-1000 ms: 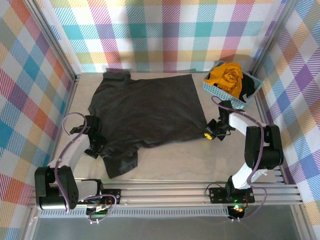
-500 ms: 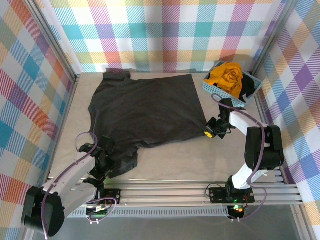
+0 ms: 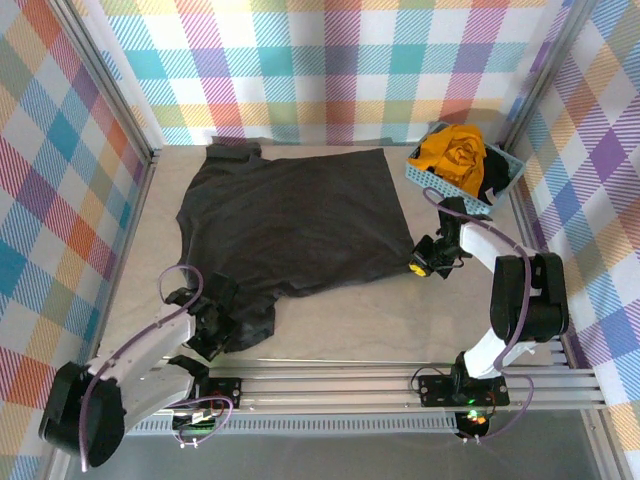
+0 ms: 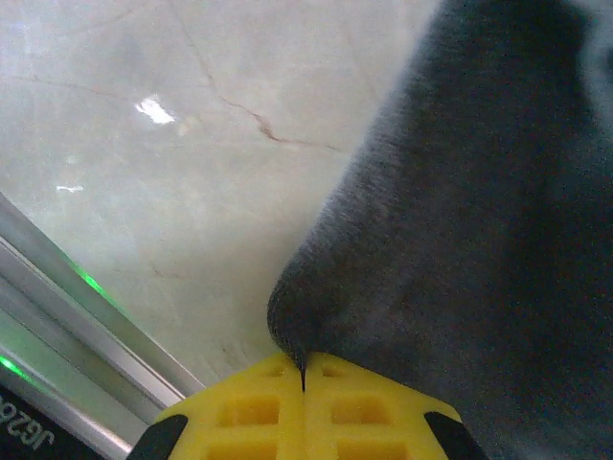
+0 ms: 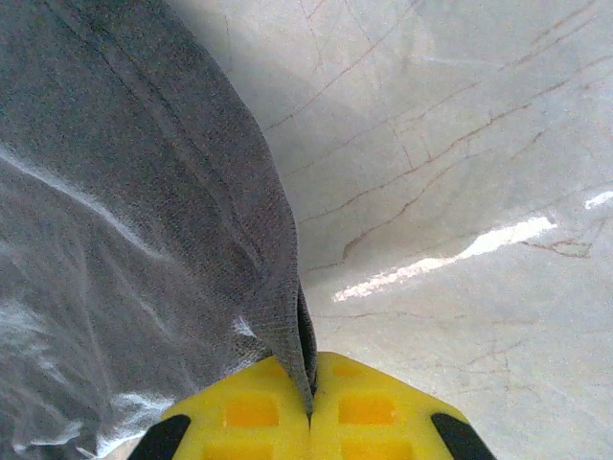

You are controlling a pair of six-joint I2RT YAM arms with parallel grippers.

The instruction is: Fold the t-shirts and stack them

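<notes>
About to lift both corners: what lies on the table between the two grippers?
In the top view, between the left gripper and right gripper lies a sleeve of the dark t-shirt, then bare table along its near side.

The table (image 3: 380, 320) is pale, glossy stone with thin brown veins. A dark shirt (image 3: 290, 220) lies spread flat on it. Its near sleeve tip meets the left gripper (image 3: 218, 328) and its near hem corner meets the right gripper (image 3: 415, 268); the cloth runs between them and away beyond both. A blue basket (image 3: 440, 182) sits past the right gripper, off to its right.
</notes>
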